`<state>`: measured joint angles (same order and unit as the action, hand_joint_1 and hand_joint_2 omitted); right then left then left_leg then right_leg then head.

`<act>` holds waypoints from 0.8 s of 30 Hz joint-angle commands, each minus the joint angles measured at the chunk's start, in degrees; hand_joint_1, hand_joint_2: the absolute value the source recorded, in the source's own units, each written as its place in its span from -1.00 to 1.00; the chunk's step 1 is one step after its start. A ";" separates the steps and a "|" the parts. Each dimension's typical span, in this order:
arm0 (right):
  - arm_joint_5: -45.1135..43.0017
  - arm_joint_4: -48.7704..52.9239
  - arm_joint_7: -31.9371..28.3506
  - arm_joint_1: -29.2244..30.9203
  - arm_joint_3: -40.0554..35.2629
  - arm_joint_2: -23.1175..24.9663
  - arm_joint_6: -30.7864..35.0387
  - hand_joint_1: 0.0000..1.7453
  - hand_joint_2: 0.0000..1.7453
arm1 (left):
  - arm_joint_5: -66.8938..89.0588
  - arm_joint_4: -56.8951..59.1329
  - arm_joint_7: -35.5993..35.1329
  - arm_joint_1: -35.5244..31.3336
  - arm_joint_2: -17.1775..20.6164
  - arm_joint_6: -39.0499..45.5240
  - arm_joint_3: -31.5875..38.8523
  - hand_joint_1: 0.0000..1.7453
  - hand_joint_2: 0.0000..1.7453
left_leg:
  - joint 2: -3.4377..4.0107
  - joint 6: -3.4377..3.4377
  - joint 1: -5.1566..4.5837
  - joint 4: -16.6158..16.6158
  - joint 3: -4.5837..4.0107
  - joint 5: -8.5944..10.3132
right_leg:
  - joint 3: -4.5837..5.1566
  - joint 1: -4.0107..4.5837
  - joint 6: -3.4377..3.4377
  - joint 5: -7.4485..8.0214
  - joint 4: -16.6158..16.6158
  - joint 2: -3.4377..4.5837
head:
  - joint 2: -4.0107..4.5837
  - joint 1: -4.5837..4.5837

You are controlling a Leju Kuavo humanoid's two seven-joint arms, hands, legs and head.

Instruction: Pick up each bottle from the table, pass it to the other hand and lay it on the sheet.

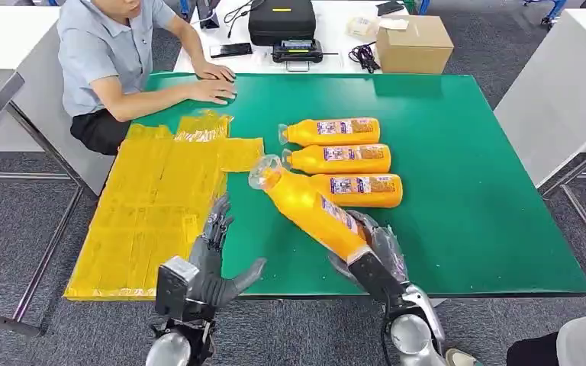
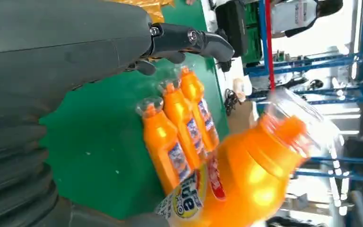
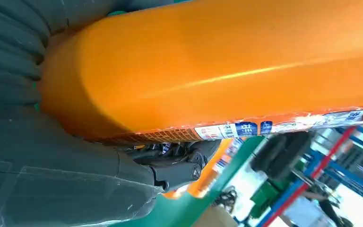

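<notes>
Currently an orange bottle [image 1: 313, 210] with a clear cap is held tilted above the green bench [image 1: 458, 191], its base clamped in the fingers of the right hand [image 1: 374, 255], cap pointing toward the yellow sheet [image 1: 152, 213]. Three more bottles [image 1: 343, 158] are laid side by side just behind it, caps toward the sheet. The left hand [image 1: 214, 263] is raised at the sheet's near edge, fingers apart, nothing held. Open green surface is seen right of the bottles. Blue-and-white labels are seen; the print cannot be read.

Held bottle [image 1: 313, 210] base hidden by right hand [image 1: 374, 255].
</notes>
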<state>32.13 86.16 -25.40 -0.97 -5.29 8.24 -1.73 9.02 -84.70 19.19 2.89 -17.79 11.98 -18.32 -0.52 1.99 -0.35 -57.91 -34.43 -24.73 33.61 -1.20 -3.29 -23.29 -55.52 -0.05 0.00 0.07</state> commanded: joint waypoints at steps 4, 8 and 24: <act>-0.76 -1.76 -1.38 3.86 1.01 2.31 0.94 0.96 1.00 | -13.54 4.53 -2.69 -0.85 -1.58 -5.29 0.00 -1.00 1.00 | 0.06 -0.10 0.06 -0.02 0.16 -0.09 | -0.17 0.06 0.13 -0.06 0.03 0.03 | 0.00 -0.02; -1.11 -9.01 -3.30 5.57 -4.52 1.20 1.81 1.00 1.00 | -24.36 11.65 1.00 -1.54 2.20 -6.16 -5.59 -1.00 1.00 | 0.13 -0.10 0.03 0.13 0.29 -0.06 | -0.28 0.05 0.13 -0.01 0.16 0.11 | 0.00 0.00; 0.19 -24.80 -3.90 12.01 -22.98 -2.10 9.79 1.00 1.00 | -39.10 15.99 0.57 -10.05 3.24 -6.74 -9.65 -1.00 1.00 | 0.01 -0.06 0.06 0.06 0.09 0.01 | -0.11 0.05 0.08 0.00 0.08 0.01 | 0.00 0.02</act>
<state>32.87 70.27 -29.46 6.51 -21.07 9.44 7.19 -29.27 -73.57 19.10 -2.82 -16.33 4.33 -25.11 -0.55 1.99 -0.35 -57.91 -34.50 -24.70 33.67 -1.20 -3.30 -23.28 -55.53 -0.05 0.00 0.09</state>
